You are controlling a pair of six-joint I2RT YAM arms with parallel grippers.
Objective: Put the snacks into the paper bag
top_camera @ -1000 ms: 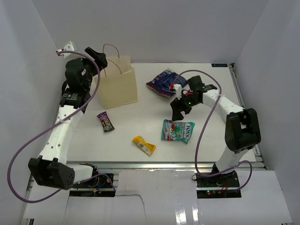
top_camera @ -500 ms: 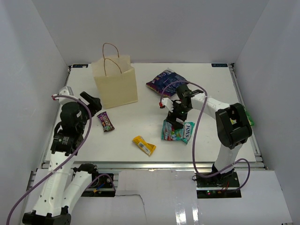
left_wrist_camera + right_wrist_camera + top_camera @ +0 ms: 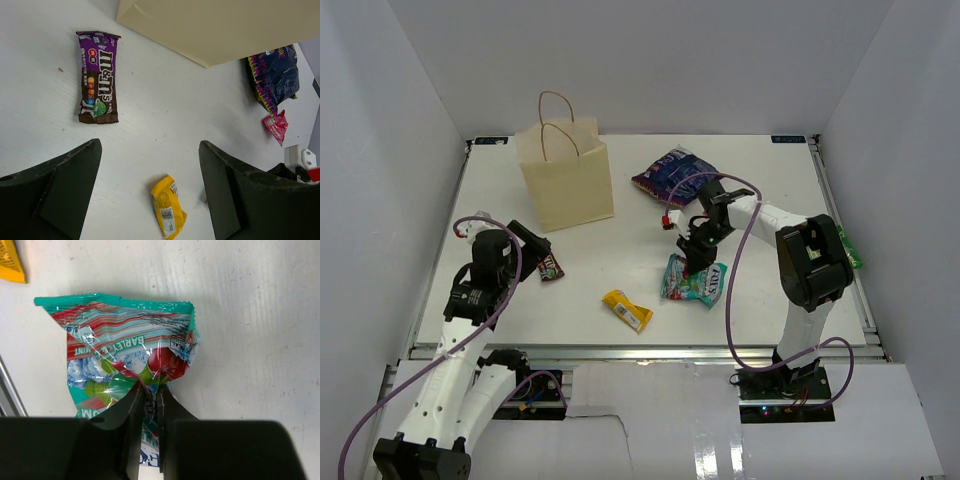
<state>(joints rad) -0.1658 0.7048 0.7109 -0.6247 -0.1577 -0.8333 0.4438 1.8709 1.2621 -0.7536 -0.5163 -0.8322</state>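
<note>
On the table [image 3: 620, 245], the right gripper [image 3: 151, 396] pinches a fold of the teal bag [image 3: 120, 340], with its fingers pressed almost together. The teal bag lies flat, nearer the arms than the blue bag [image 3: 670, 173]. The left gripper [image 3: 148, 150] is spread wide, well above the table. The yellow bar [image 3: 627, 310] lies between the arms. The paper bag [image 3: 568, 185] stands upright at the back left, well apart from the teal bag.

The teal-green candy bag [image 3: 125, 350] is glossy, crinkled plastic film; the dark purple bar [image 3: 98, 77] has a shiny wrapper; the paper bag [image 3: 570, 190] is matt paper; the table [image 3: 250, 315] looks matt, faintly scuffed
</note>
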